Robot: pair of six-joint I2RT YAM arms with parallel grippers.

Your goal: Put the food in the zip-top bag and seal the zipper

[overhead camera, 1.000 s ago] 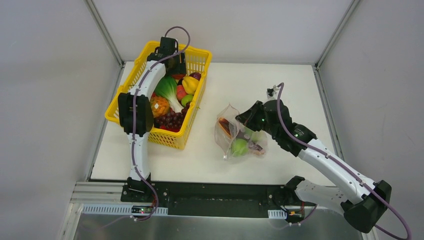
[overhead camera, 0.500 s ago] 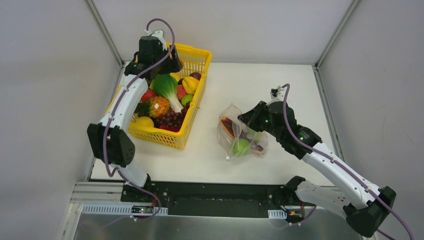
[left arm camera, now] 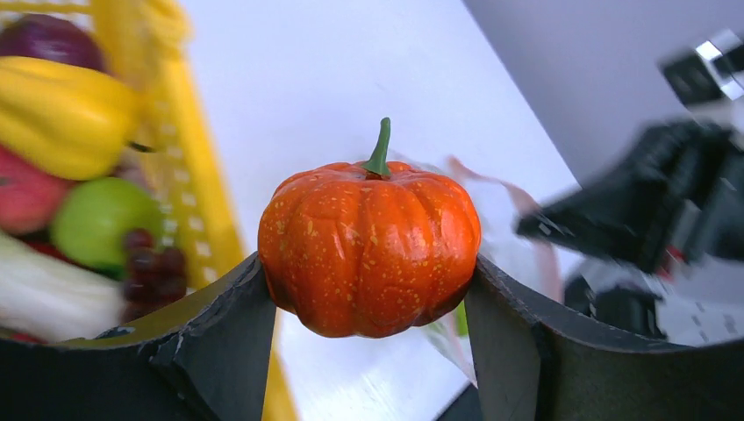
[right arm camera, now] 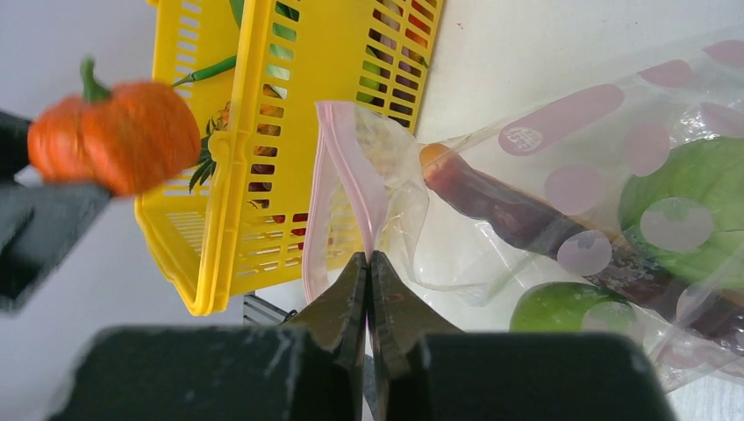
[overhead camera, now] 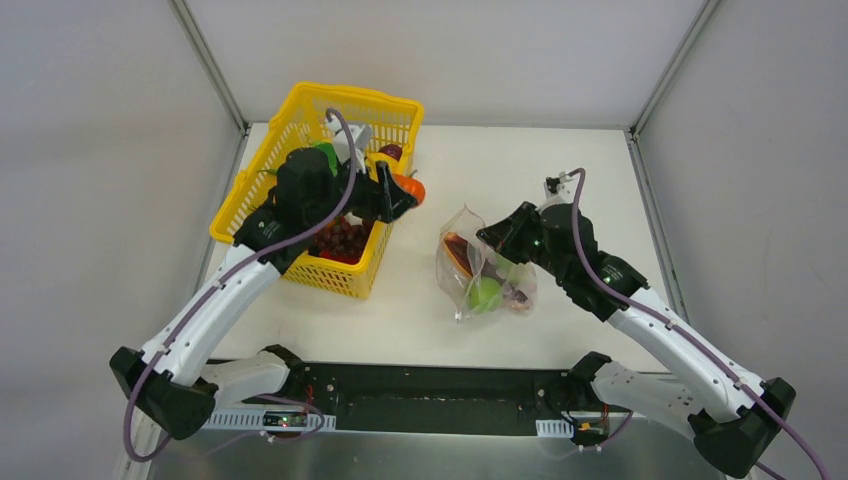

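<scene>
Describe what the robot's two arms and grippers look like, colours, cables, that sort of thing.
The left arm and right arm share a build: white tubular links between chunky black joint housings, with a purple cable running along each. The left gripper and right gripper have matte black, wedge-shaped fingers. I can't make out any markings.

- Yellow mesh basket stands on the far left corner of the surface, set at a slant.
- White surface, enclosed by grey walls and metal corner posts.
</scene>
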